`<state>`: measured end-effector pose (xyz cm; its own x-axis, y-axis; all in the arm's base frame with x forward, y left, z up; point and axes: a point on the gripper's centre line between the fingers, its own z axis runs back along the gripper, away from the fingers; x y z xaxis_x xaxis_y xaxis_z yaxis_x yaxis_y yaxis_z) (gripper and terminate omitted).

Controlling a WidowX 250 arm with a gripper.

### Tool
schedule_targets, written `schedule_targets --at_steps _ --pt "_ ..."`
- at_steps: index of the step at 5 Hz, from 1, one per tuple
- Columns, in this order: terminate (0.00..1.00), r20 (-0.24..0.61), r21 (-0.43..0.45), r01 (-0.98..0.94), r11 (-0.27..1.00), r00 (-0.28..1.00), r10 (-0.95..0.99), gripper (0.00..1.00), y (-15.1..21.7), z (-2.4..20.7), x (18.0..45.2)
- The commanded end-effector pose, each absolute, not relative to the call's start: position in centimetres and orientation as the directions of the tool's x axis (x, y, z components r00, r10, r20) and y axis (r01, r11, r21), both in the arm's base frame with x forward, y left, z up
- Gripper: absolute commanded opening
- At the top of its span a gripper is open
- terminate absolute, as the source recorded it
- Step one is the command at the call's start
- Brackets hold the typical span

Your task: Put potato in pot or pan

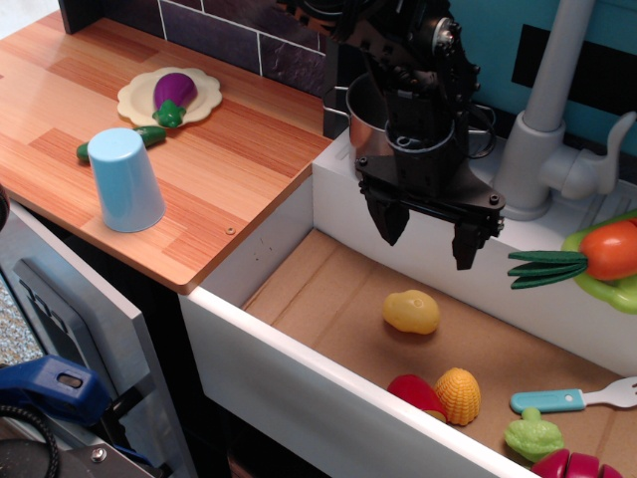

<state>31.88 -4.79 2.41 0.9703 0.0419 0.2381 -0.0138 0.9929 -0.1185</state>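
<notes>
The pale-yellow potato [411, 311] lies on the brown floor of the white sink [299, 383]. My gripper [428, 231] hangs open and empty above and a little behind the potato, its two black fingertips spread apart. The shiny steel pot [366, 121] stands on the sink's back ledge, mostly hidden behind the black arm; only its left wall and a wire handle show.
In the sink lie a ribbed corn piece [459, 394], a red piece [416, 394], a green piece [533, 438] and a blue-handled fork [572, 398]. A light-blue cup [125, 179] and an eggplant plate [170, 95] are on the wooden counter. A grey faucet [547, 110] and a carrot [607, 251] are at right.
</notes>
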Motion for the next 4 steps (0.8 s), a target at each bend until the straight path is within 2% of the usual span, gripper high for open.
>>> schedule_targets --at_steps 1,2,4 --pt "0.0 0.238 -0.118 -0.014 0.993 0.97 0.042 1.0 -4.8 2.4 31.9" --pt "0.0 0.219 -0.146 -0.025 0.989 0.974 0.057 1.0 -4.8 1.4 32.9" --pt "0.0 0.249 -0.129 -0.05 0.99 0.965 0.082 1.0 -5.0 -0.6 33.8"
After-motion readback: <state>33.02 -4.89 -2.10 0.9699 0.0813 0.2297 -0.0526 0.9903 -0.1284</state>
